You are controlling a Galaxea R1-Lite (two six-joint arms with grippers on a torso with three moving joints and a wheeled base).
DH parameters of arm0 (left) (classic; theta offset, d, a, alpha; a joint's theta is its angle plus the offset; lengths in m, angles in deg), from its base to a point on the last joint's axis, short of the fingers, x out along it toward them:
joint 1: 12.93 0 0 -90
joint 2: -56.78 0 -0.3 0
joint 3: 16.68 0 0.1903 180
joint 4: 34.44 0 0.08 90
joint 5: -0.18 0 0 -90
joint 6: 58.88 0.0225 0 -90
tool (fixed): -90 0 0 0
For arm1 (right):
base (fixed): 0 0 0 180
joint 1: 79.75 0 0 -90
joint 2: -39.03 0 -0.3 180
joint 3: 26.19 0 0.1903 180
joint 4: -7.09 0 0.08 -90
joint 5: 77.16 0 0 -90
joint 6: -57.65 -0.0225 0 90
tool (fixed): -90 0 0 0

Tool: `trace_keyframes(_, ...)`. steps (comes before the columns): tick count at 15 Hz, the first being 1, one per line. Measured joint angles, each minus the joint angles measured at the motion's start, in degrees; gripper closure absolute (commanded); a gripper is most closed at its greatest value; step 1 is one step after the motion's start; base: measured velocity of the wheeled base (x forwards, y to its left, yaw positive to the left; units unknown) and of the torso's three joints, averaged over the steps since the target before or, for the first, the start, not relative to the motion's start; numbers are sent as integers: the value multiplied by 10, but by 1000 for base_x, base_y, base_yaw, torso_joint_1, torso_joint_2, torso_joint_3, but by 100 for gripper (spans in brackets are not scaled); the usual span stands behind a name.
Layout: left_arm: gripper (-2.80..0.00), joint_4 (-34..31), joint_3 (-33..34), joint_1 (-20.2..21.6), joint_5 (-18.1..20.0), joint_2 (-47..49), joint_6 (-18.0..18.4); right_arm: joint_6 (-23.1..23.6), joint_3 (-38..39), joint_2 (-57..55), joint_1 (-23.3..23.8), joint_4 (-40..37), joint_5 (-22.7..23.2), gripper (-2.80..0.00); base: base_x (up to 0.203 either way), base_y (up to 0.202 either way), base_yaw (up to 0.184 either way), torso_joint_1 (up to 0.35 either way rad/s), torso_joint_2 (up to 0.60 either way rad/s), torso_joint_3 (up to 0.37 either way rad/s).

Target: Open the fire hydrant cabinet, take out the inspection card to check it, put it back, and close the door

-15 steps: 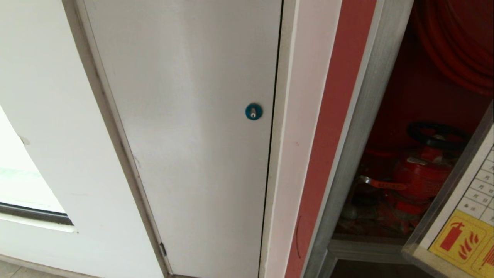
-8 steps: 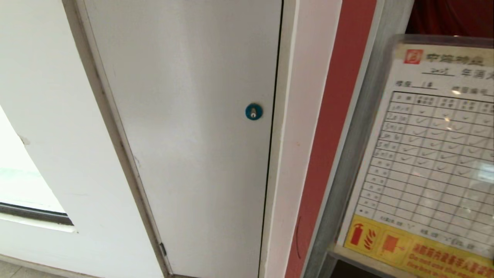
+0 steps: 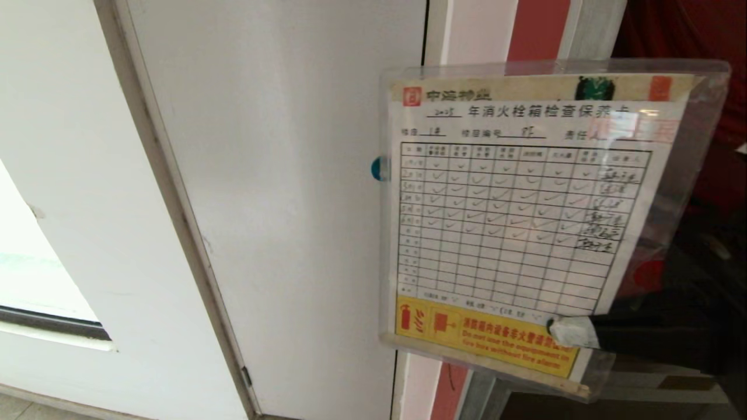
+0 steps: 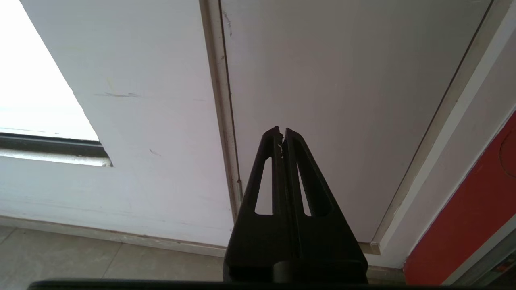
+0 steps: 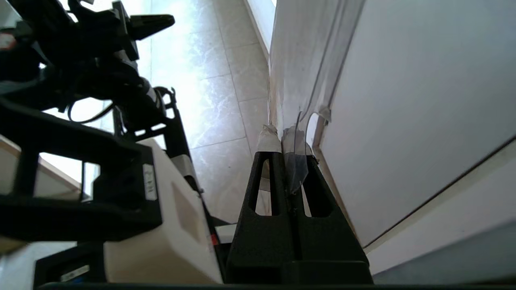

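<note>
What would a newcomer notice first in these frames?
The inspection card, a checklist sheet in a clear sleeve with a yellow warning band along its bottom, fills the right half of the head view, facing the camera. The right claw pinches its lower right corner, shut on the sleeve edge. Behind it stands a plain white door, whose blue round lock peeks out at the card's left edge.

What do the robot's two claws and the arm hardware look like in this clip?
Both the left claw and the right claw are matte black, each with two tapering fingers pierced by long triangular cut-outs. The right claw's fingertips are wrapped in whitish tape. Behind it show a cream body shell, black arm links and a black cable.
</note>
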Motion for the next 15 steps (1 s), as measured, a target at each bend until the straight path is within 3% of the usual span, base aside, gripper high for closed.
trace_keyframes(7,0,0,0,0,0,0,0,15,-46,-54,-50,-2,-21,0,0,0,0,0,0,0)
trace_keyframes(15,0,0,0,0,0,0,0,12,-32,-41,-96,-4,-15,0,0,0,0,0,0,0)
